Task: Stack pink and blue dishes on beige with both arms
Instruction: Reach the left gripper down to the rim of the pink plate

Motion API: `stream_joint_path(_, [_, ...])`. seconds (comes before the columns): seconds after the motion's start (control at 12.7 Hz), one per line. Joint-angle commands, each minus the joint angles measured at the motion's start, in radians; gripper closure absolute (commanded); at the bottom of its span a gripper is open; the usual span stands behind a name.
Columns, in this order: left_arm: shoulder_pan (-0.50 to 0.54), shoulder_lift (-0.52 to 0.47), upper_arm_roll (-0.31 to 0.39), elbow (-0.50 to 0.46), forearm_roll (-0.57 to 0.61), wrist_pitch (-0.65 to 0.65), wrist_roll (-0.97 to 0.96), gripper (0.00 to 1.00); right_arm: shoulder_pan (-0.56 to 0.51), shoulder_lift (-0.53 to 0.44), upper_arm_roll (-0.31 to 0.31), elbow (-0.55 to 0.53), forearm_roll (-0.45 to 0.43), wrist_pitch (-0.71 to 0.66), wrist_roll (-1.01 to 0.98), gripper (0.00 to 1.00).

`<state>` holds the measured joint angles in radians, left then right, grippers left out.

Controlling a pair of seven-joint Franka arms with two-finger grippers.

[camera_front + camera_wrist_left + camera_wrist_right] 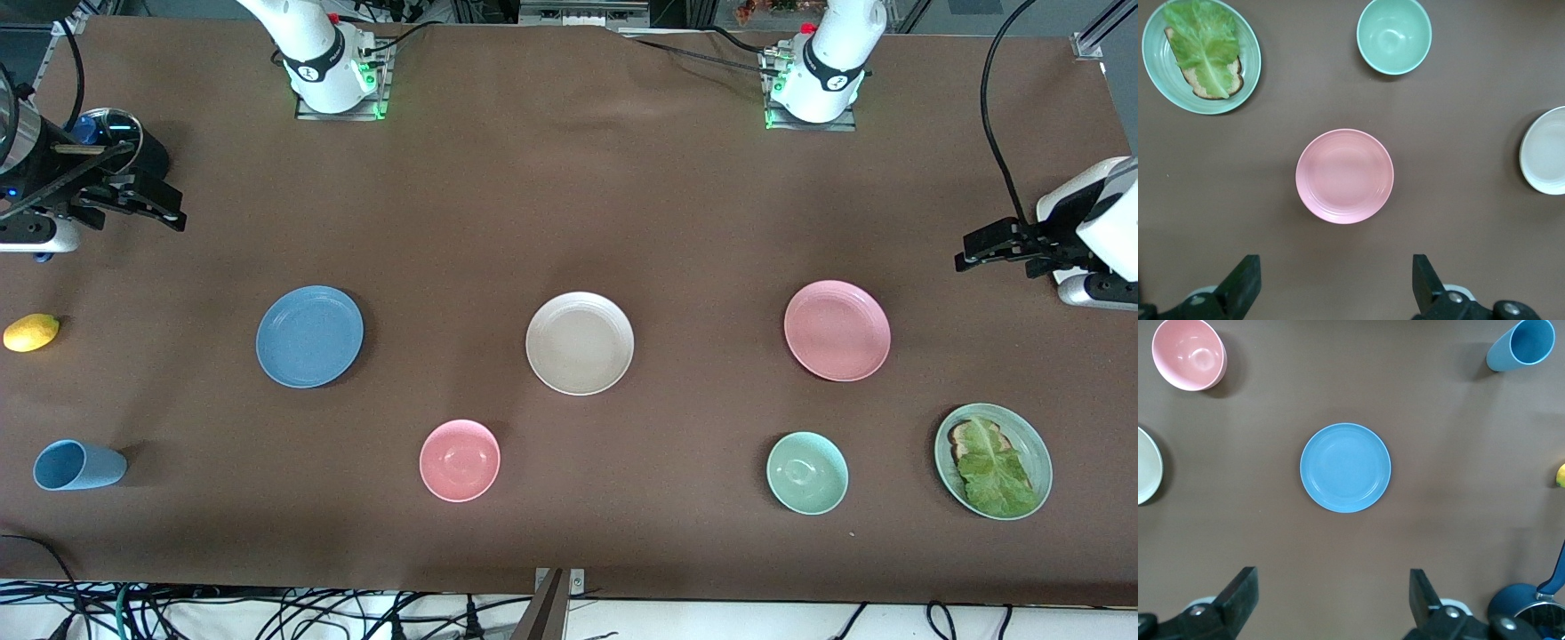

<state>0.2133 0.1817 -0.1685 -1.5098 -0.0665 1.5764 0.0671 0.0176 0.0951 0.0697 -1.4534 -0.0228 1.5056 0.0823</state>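
Three equal plates lie in a row across the table's middle: the blue plate (309, 336) toward the right arm's end, the beige plate (580, 343) in the centre, the pink plate (837, 330) toward the left arm's end. All three are bare. My left gripper (965, 252) hangs open over bare table at the left arm's end; its wrist view shows the pink plate (1345, 176) ahead of the open left gripper (1336, 270). My right gripper (173, 209) hangs open at the right arm's end; the blue plate (1345, 467) lies ahead of the right gripper (1331, 583).
Nearer the front camera stand a light blue cup (78, 465), a pink bowl (460, 460), a green bowl (807, 473) and a green plate with bread and lettuce (993, 460). A lemon (31, 332) and a dark pot (111, 133) sit at the right arm's end.
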Motion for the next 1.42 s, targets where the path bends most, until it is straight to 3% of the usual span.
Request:
stream_joint_path(0.0, [0.023,0.062,0.001,0.036,-0.024,-0.01,0.014,0.0,-0.001,-0.005,0.004,-0.001,0.003,0.007,0.016,0.0])
stream_joint_path(0.24, [0.035,0.149,0.003,0.033,-0.009,-0.01,0.001,0.0,-0.001,-0.005,0.004,-0.002,0.003,0.007,0.014,0.0])
stream_joint_path(0.47, [0.032,0.234,-0.003,0.002,0.092,0.016,0.002,0.0,-0.001,-0.005,0.004,-0.002,0.003,0.007,0.014,0.0])
stream_joint_path(1.03, [0.046,0.131,-0.006,-0.476,0.143,0.535,0.002,0.0,-0.001,-0.005,0.004,-0.002,0.003,0.008,0.014,0.0])
stream_joint_path(1.34, [0.063,0.128,-0.005,-0.639,0.238,0.738,0.002,0.0,-0.001,-0.003,0.004,-0.002,0.003,0.008,0.016,0.0])
